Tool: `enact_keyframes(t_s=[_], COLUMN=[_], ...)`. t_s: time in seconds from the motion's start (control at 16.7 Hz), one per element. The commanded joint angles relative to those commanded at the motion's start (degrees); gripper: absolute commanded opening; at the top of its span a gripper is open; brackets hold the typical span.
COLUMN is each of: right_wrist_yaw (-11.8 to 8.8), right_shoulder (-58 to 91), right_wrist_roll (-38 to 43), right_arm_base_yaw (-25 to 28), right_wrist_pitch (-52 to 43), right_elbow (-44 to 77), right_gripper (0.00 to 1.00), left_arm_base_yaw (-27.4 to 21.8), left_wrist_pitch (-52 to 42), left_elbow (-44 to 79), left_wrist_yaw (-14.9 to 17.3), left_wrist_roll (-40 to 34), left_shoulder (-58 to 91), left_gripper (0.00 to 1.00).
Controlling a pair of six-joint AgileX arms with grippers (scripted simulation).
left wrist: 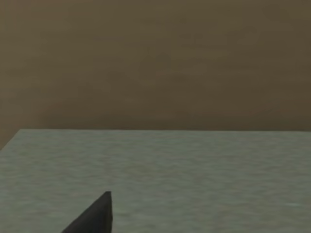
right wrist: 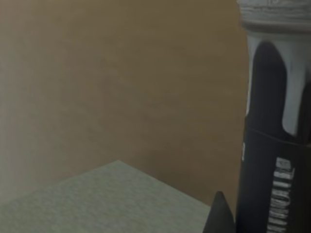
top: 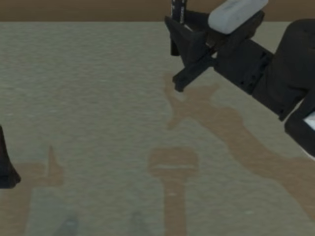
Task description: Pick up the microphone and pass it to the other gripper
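Overhead, a grey-green table (top: 98,98) fills the top view, with a brown strip of background along its far edge. At the upper right, the right gripper (top: 177,59) reaches in from the table's right side, near the far edge. It is black, with a pale rounded oblong part (top: 236,14) on its upper side, and its bulky black arm (top: 290,69) runs off the right edge of the view. The microphone (top: 177,10) is held between its fingers, lifted off the table and standing roughly upright; from above only a short length of the black handle with small white lettering shows, cut off by the picture's top edge.

From the right wrist view, the microphone (right wrist: 274,145) appears very close. Its grey mesh head sits uppermost, above a pale collar, and the black handle with white lettering runs down from it. One dark fingertip (right wrist: 219,216) of the right gripper rises just beside the handle, so the fingers are clamped around it. Behind it lie a corner of the table (right wrist: 97,199) and a plain brown backdrop.

At the left edge of the top view, the left arm (top: 7,167) shows only as a small black shape, well apart from the microphone. Its wrist view shows a single dark fingertip (left wrist: 95,216) over bare table (left wrist: 194,170); whether those fingers are spread or closed cannot be told.
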Motion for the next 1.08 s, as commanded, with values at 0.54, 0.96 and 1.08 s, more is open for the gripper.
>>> enact_keyframes(t_s=[0.54,0.96,1.08], right_wrist_yaw=[0.0,0.0,0.0], right_shoulder=[0.0,0.0,0.0], right_wrist_roll=[0.0,0.0,0.0], right_arm_base_yaw=[0.0,0.0,0.0], right_wrist_pitch=[0.0,0.0,0.0], right_elbow=[0.0,0.0,0.0], right_gripper=[0.0,0.0,0.0], left_arm_base_yaw=[-0.3,-6.51,-8.99], left_wrist_pitch=[0.38,8.9,12.13], left_elbow=[0.62,14.49,19.87], left_wrist_yaw=[0.57,12.78,17.67], left_wrist_roll=[0.04,1.0,1.36], left_shoulder=[0.74,21.95,31.94], left_gripper=[1.0,1.0,1.0])
